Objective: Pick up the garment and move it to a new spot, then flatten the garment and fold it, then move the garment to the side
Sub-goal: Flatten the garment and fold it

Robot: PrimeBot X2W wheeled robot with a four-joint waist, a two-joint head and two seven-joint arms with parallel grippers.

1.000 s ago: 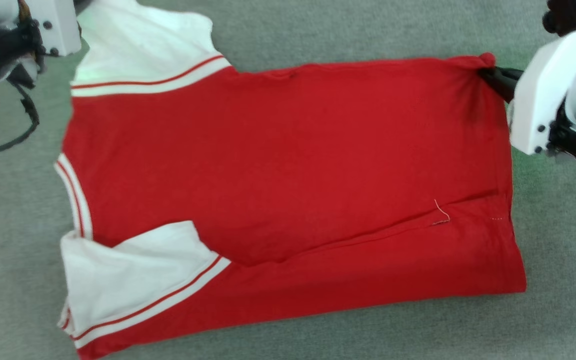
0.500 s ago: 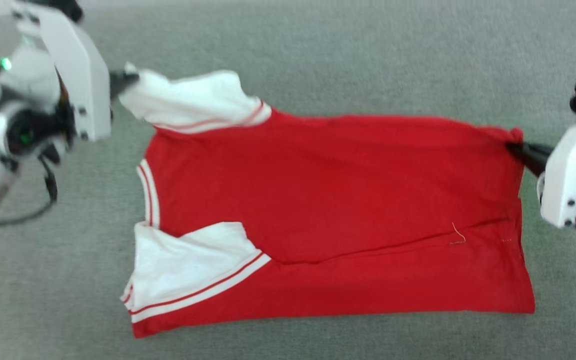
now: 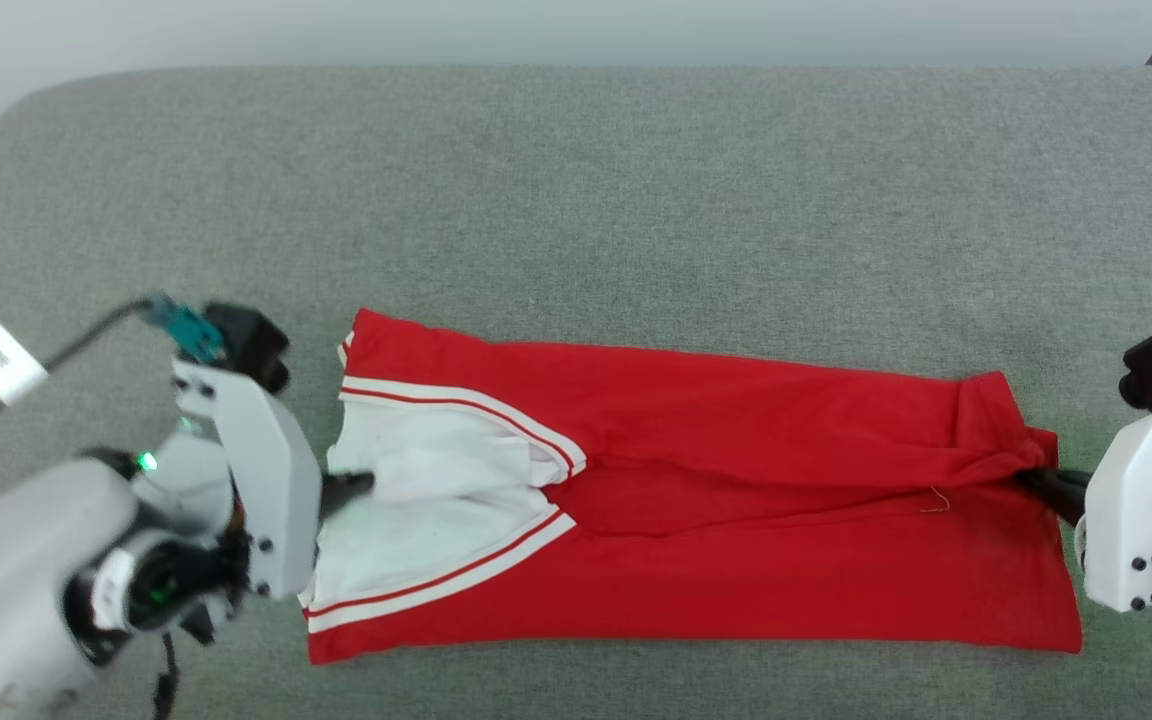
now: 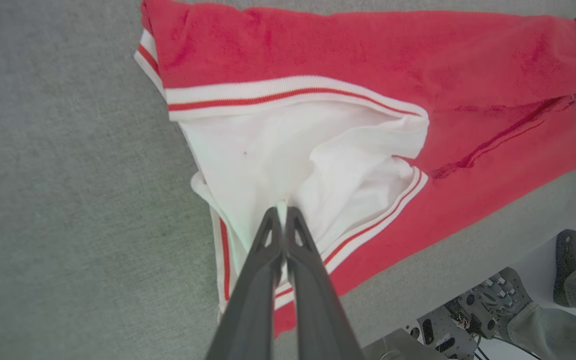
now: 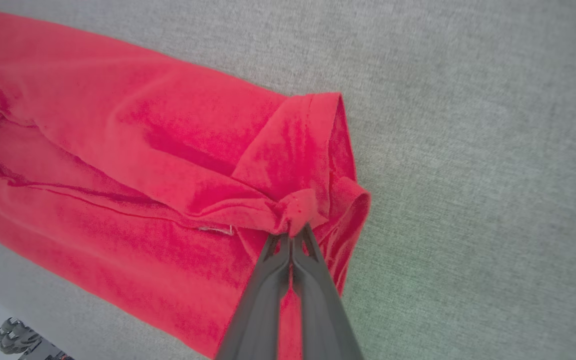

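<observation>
The garment (image 3: 736, 520) is a red jersey with white sleeves and striped trim, lying folded lengthwise on the grey table (image 3: 576, 200). Its far side is folded in to about the middle. No number print shows. My left gripper (image 3: 361, 485) is shut on the white sleeve cloth (image 4: 268, 165) at the garment's left end (image 4: 282, 210). At the right end, my right gripper (image 3: 1031, 478) is shut on a bunched red hem corner (image 5: 298, 207). The red body (image 5: 118, 150) runs away to the left in the right wrist view.
Grey cloth-covered table surface stretches far behind the garment, with a rounded corner at the far left (image 3: 26, 110). The near table edge lies just below the garment. A person's shoe and trouser leg (image 4: 570, 280) and a robot base (image 4: 468, 320) sit beside the table.
Both grippers have carried the garment's far edge toward me, folding the far side in to about the middle. The head camera has also pulled back, so the whole picture shifted.
</observation>
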